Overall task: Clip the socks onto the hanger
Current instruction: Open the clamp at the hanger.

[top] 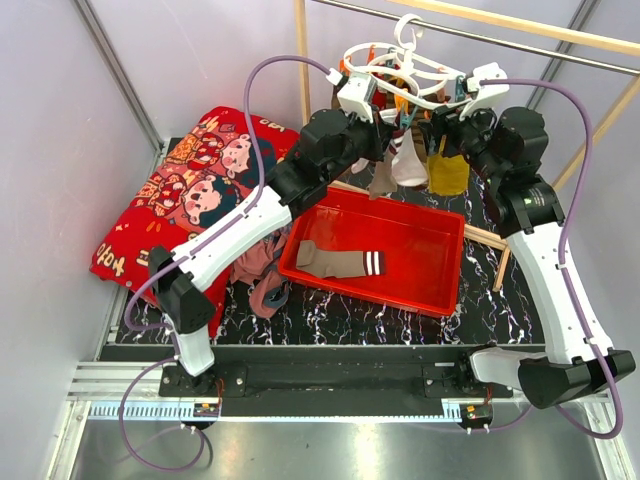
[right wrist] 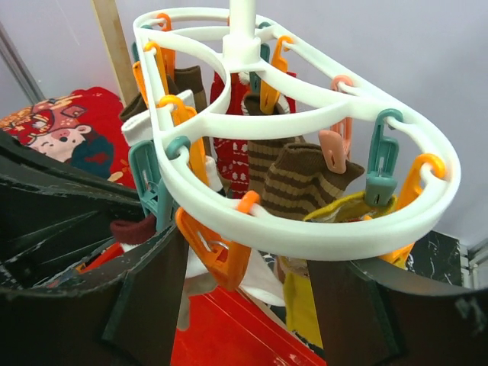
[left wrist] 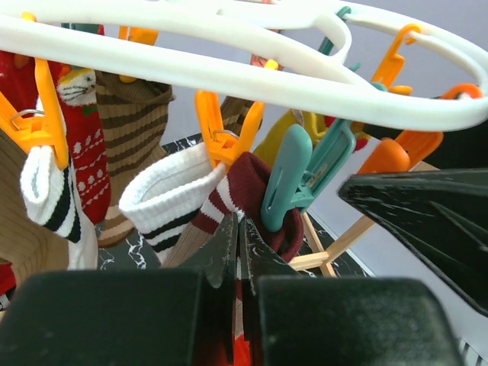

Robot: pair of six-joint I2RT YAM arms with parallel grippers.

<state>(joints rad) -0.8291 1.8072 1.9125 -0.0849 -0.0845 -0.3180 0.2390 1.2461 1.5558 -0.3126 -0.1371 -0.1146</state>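
Observation:
The white oval hanger hangs at the back, with several socks pegged under it. My left gripper is shut on a taupe sock with a maroon-and-white cuff, just under the ring. A teal peg sits over that cuff. A white black-striped sock hangs on the orange peg beside it. My right gripper is open; its fingers straddle the ring's near rim and an orange peg. A taupe sock with a striped cuff lies in the red tray.
A red cartoon-print cushion lies at the left. A mauve and grey cloth bundle sits beside the tray. Thin wooden poles stand around the hanger, and one lies on the black marbled table.

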